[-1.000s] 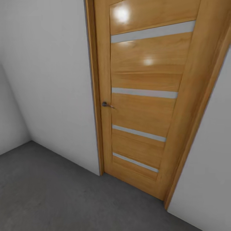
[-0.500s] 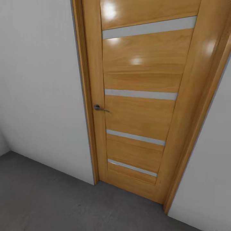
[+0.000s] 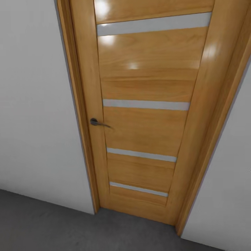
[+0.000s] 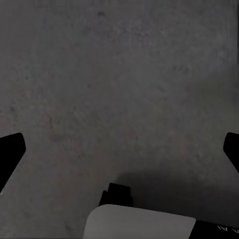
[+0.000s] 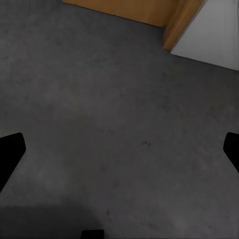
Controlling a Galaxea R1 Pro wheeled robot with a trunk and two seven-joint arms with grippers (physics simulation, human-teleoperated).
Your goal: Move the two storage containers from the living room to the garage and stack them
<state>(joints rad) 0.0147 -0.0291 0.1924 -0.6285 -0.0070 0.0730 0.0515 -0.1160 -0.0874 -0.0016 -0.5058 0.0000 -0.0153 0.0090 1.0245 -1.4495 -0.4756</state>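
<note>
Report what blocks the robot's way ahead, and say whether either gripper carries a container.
A closed wooden door with a metal handle stands directly ahead, set in the pale wall. Both the left gripper and the right gripper are open over bare concrete floor, holding nothing.

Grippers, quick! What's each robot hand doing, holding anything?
Left gripper: open, fingers wide apart, holding nothing, over the grey floor.
Right gripper: open, holding nothing, over the floor near the wooden door.
</note>
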